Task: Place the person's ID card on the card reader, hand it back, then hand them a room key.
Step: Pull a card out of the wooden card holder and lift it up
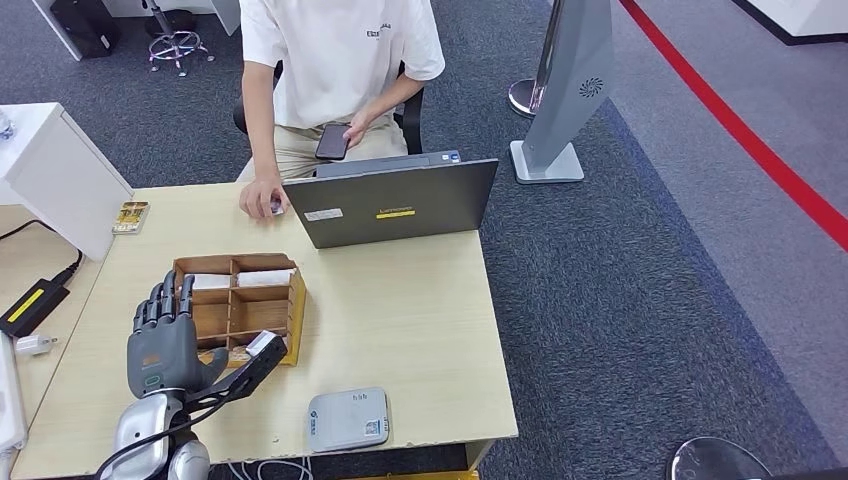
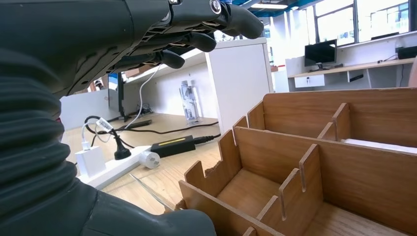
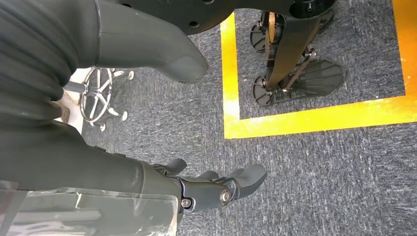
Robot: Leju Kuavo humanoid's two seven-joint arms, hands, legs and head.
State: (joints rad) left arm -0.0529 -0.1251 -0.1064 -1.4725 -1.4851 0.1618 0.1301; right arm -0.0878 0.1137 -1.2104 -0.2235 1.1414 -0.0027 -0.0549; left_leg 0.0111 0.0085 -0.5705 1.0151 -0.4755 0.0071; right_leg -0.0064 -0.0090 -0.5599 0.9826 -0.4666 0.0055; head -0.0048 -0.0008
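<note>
The card reader (image 1: 347, 419) lies flat at the bench's (image 1: 420, 310) near edge, just beside the left robot hand (image 1: 165, 340), which hovers empty with fingers spread over the wooden organiser (image 1: 238, 305), while the right robot hand (image 3: 206, 189) hangs slack above carpet.

Divided box (image 1: 240, 305) left-centre on desk (image 1: 420, 320), card reader (image 1: 347, 418) before it at near edge, laptop (image 1: 400, 200) behind, left hand (image 1: 165, 340) beside box.
</note>
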